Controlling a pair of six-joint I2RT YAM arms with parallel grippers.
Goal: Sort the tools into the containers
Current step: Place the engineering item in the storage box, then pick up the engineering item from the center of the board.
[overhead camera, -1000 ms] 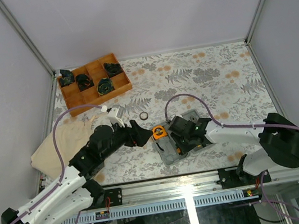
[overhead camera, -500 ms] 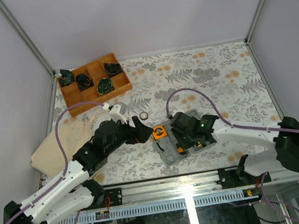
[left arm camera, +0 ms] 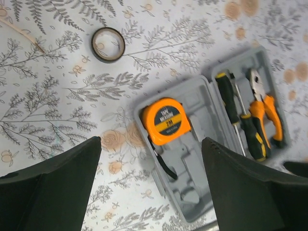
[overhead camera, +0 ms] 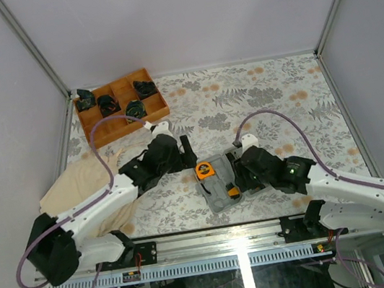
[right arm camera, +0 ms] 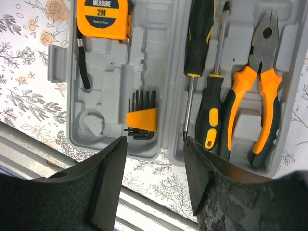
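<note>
Holding the right pincer (right arm camera: pixel 154 142) spread and empty over the grey case (right arm camera: pixel 115 96) on the surface (left arm camera: pixel 57 106), with hex keys (right arm camera: pixel 142 118), screwdrivers (right arm camera: pixel 199 38), pliers (right arm camera: pixel 260 96) and tape measure (right arm camera: pixel 103 17) seated inside. Beyond, hanging the left pincer (left arm camera: pixel 151 144) wide apart, pinching nothing, near the black ring (left arm camera: pixel 109 59) lying loose on the surface outside the case.
</note>
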